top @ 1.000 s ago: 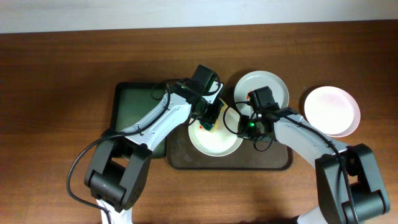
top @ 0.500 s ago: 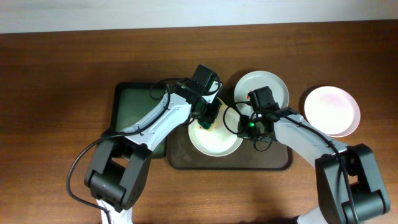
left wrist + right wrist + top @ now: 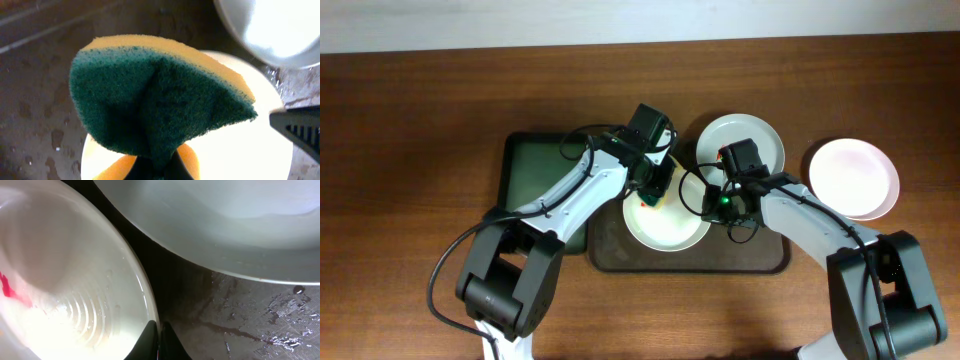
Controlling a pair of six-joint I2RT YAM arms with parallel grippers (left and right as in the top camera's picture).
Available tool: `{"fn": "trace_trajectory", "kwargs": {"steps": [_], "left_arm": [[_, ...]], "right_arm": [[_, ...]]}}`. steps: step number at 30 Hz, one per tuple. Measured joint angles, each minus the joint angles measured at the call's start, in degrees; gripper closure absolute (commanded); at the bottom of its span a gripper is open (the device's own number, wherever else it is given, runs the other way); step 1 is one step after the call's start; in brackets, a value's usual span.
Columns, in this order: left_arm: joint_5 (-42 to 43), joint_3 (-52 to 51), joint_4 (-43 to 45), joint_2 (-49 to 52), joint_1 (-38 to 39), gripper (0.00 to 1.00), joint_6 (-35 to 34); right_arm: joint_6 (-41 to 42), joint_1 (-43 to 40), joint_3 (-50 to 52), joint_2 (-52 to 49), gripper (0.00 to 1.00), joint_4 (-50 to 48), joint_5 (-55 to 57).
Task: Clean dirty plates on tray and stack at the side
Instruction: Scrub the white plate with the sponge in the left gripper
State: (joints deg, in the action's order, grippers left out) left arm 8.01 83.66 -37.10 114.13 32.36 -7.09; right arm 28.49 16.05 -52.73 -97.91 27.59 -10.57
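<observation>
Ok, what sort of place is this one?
Likely a lab tabletop staged for dishwashing: a wooden table, a wet dark brown tray with white plates, and a sponge in the left gripper.

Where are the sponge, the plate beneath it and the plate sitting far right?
sponge (image 3: 155, 100), left wrist view, on its green scouring face.
plate under the sponge (image 3: 672, 230), overhead view, on its bare white inside.
far-right plate (image 3: 853, 178), overhead view, on its middle.
</observation>
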Motion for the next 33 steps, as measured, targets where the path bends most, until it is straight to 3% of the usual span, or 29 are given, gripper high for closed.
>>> {"fn": "trace_trajectory", "kwargs": {"steps": [15, 33], "left_arm": [[-1.9, -0.1, 6.6, 5.3, 0.2, 1.0, 0.0], [0.3, 1.3, -4.4, 5.6, -0.1, 1.0, 0.0]], "right_arm": [[0.0, 0.0, 0.0, 0.0, 0.96, 0.0, 0.0], [-0.2, 0.0, 0.0, 0.0, 0.96, 0.3, -1.0]]}}
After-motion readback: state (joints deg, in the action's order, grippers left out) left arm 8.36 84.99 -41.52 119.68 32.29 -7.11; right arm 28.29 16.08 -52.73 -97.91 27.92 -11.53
